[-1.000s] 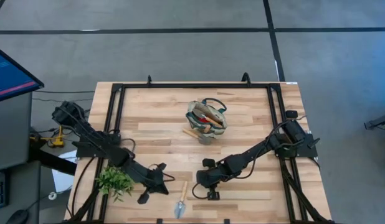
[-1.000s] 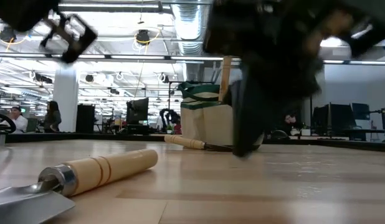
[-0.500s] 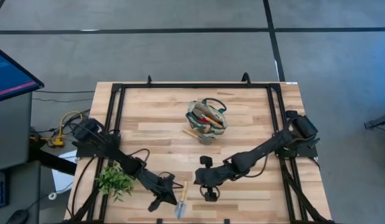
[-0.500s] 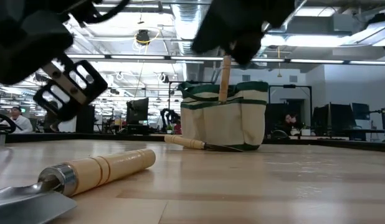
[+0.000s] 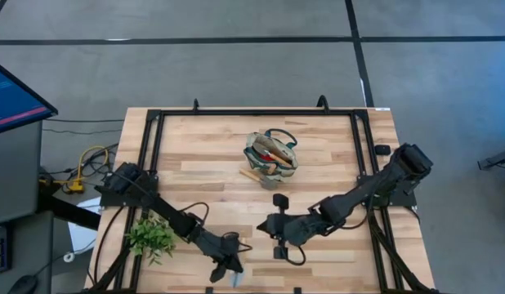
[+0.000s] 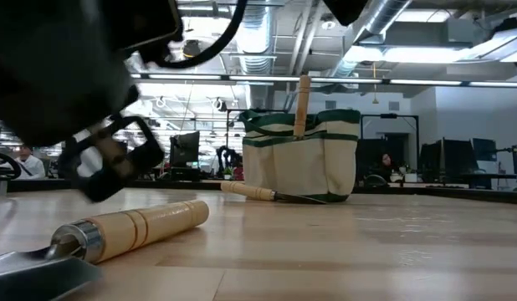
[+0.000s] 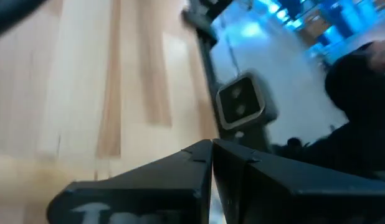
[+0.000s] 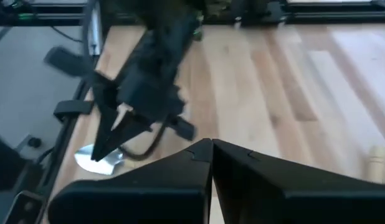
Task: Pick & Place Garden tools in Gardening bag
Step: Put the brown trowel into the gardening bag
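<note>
A silver-headed trowel with a light wooden handle (image 6: 141, 227) lies flat on the table near the front edge; its blade shows in the high view (image 5: 236, 278). My left gripper (image 5: 228, 265) hangs just above the trowel's handle, shut and touching nothing; it also shows in the low view (image 6: 108, 167). My right gripper (image 5: 273, 228) is shut and empty, raised over the table's middle front. The beige, green-trimmed gardening bag (image 5: 273, 155) stands at the table's far middle with tools in it, one wooden handle (image 6: 303, 104) sticking up. Another wooden-handled tool (image 5: 251, 174) lies beside the bag.
A leafy green plant (image 5: 150, 237) lies at the front left, beside my left arm. A black frame (image 5: 154, 147) runs around the table's edges. Bare wood lies between the bag and the two grippers.
My left gripper has gone toward the table's right and near edges, coming down over the trowel's handle. My right gripper has risen off the table and drawn a little toward the far edge. The trowel and the bag have stayed where they were.
</note>
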`<control>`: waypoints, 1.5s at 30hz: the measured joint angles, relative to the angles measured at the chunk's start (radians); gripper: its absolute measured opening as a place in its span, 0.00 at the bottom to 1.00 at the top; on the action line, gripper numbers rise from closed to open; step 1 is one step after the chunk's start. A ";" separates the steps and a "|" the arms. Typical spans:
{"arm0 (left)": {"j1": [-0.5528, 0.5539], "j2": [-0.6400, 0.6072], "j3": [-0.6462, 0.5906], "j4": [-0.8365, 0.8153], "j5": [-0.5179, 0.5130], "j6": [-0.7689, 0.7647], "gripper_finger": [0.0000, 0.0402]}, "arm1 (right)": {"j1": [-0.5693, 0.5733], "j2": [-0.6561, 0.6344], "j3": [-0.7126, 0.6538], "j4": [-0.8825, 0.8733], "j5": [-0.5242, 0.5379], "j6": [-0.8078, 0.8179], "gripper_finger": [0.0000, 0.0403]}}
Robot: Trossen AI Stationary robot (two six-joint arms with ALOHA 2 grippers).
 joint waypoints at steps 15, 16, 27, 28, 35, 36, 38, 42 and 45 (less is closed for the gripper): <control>-0.060 -0.004 0.011 -0.202 -0.194 -0.109 0.00 | 0.006 -0.010 0.000 0.010 0.075 -0.023 0.00; -0.059 -0.004 0.011 -0.208 -0.215 -0.110 0.00 | 0.006 -0.010 0.000 0.012 0.078 -0.023 0.00; 0.033 -0.002 0.009 -0.220 -0.294 -0.043 0.00 | 0.006 -0.009 0.000 0.013 0.092 -0.023 0.00; 0.047 -0.002 0.009 -0.221 -0.301 -0.028 0.00 | 0.006 -0.009 0.000 0.013 0.092 -0.023 0.00; 0.145 -0.003 0.010 -0.242 -0.301 0.050 0.00 | 0.018 -0.009 0.000 0.008 0.092 -0.023 0.00; 0.158 -0.003 0.010 -0.246 -0.301 0.062 0.00 | 0.021 -0.009 0.000 0.002 0.092 -0.023 0.00; 0.182 -0.003 0.010 -0.248 -0.302 0.090 0.00 | 0.030 -0.009 0.000 -0.014 0.091 -0.022 0.00; 0.228 -0.003 0.010 -0.250 -0.302 0.139 0.00 | 0.049 -0.009 0.000 -0.052 0.092 0.010 0.00; 0.261 -0.003 0.010 -0.251 -0.299 0.169 0.00 | 0.063 -0.009 0.000 -0.069 0.092 0.025 0.00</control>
